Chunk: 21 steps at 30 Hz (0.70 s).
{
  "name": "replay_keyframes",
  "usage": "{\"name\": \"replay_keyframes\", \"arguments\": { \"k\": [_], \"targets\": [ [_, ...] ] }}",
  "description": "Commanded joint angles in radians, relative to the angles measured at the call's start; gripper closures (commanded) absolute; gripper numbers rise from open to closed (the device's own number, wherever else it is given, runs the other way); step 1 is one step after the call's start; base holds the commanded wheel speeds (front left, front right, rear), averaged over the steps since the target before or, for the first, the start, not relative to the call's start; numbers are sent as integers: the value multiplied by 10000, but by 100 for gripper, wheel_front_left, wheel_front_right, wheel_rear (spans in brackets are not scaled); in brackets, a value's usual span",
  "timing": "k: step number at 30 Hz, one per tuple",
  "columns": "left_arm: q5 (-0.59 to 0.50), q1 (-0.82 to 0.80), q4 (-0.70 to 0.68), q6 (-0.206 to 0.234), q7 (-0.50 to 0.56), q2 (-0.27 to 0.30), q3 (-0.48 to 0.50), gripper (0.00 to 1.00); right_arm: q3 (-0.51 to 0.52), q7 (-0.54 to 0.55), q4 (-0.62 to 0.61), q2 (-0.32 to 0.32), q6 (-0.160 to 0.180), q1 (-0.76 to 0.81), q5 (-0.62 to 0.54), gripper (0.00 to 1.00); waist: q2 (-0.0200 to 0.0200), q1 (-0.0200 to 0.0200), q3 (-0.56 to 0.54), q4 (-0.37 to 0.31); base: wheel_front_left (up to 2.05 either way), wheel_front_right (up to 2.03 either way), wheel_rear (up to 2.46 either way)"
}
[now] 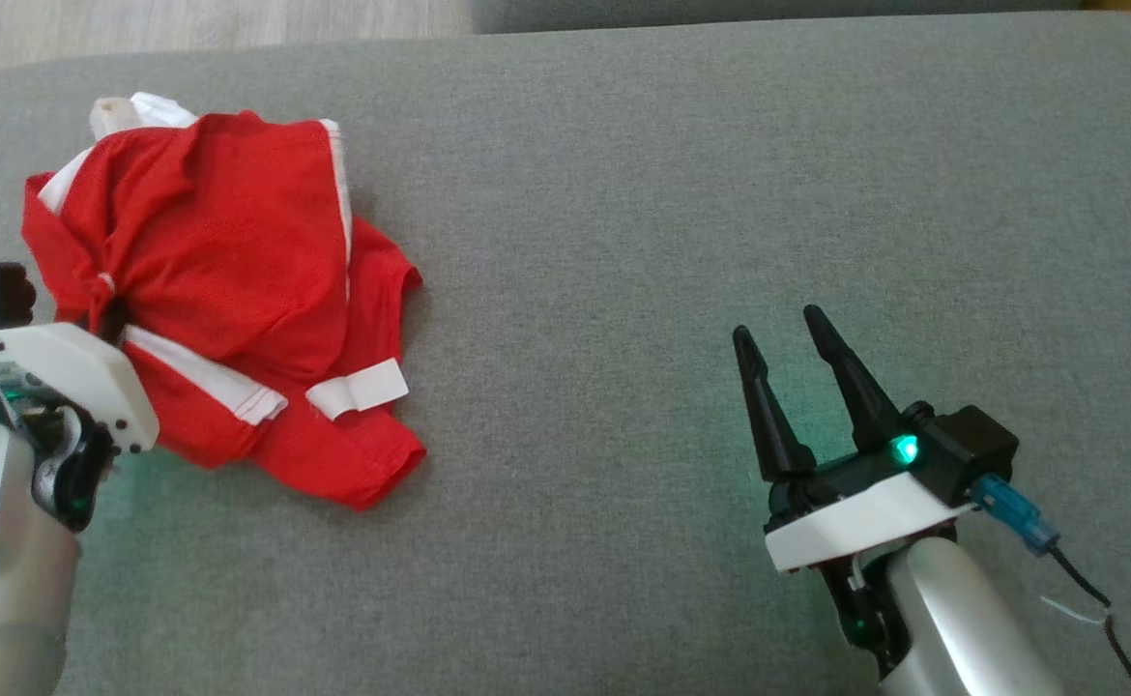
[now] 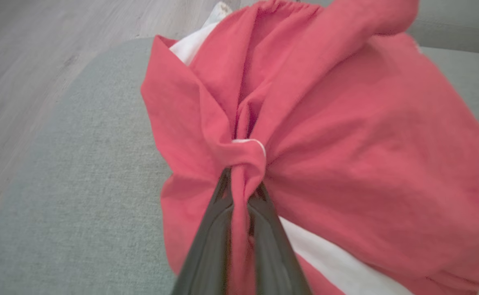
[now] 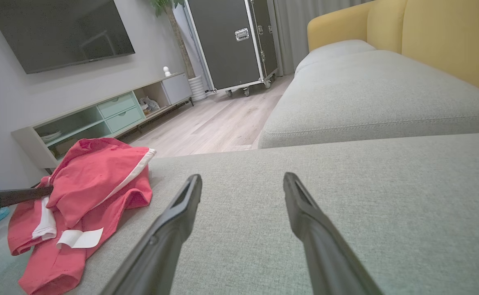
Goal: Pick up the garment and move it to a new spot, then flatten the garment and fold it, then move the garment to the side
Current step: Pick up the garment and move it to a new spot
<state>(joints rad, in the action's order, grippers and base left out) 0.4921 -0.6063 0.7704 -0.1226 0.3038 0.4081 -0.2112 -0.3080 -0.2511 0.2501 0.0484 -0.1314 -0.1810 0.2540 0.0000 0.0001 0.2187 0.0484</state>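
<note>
The garment (image 1: 237, 242), red with white stripes and a white label, lies crumpled at the left of the grey sofa seat (image 1: 643, 213). My left gripper (image 1: 113, 314) comes in from its left edge, and its dark fingers (image 2: 211, 229) are shut on a bunched fold of the garment (image 2: 346, 143). In the right wrist view the garment (image 3: 96, 172) sits at the far left with the left gripper's fingers (image 3: 22, 194) reaching into it. My right gripper (image 1: 776, 325) hovers open over bare cushion at the lower right, well away from the cloth, and nothing is between its fingers (image 3: 170, 229).
Wooden floor (image 1: 188, 29) lies beyond the seat's far left edge. A second grey cushion (image 3: 366, 90) and a yellow backrest (image 3: 448, 37) lie ahead of the right gripper. A TV cabinet (image 3: 100, 119) and a black wheeled case (image 3: 231, 41) stand across the room.
</note>
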Motion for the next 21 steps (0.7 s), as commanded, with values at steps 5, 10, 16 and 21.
{"name": "replay_keyframes", "arguments": {
  "k": [5,10,16,21],
  "targets": [
    [133,-678,-349,6,-1089,464,530,100,-69,-107,-274,18,7,-364,-57,0,0,-1,-223,107,0,0,0],
    [87,-732,-1001,33,-2580,471,734,100,-27,-107,-212,18,7,-235,-19,0,0,-1,-628,201,0,0,0],
    [308,-620,-2683,-3,-3675,341,874,100,-30,-107,-123,18,7,-37,47,0,0,-1,-1120,354,0,0,0],
    [507,-190,-4549,-10,-3791,264,818,100,-134,-107,-87,18,7,40,171,0,0,-1,-1397,278,0,0,0]
  ]
}}
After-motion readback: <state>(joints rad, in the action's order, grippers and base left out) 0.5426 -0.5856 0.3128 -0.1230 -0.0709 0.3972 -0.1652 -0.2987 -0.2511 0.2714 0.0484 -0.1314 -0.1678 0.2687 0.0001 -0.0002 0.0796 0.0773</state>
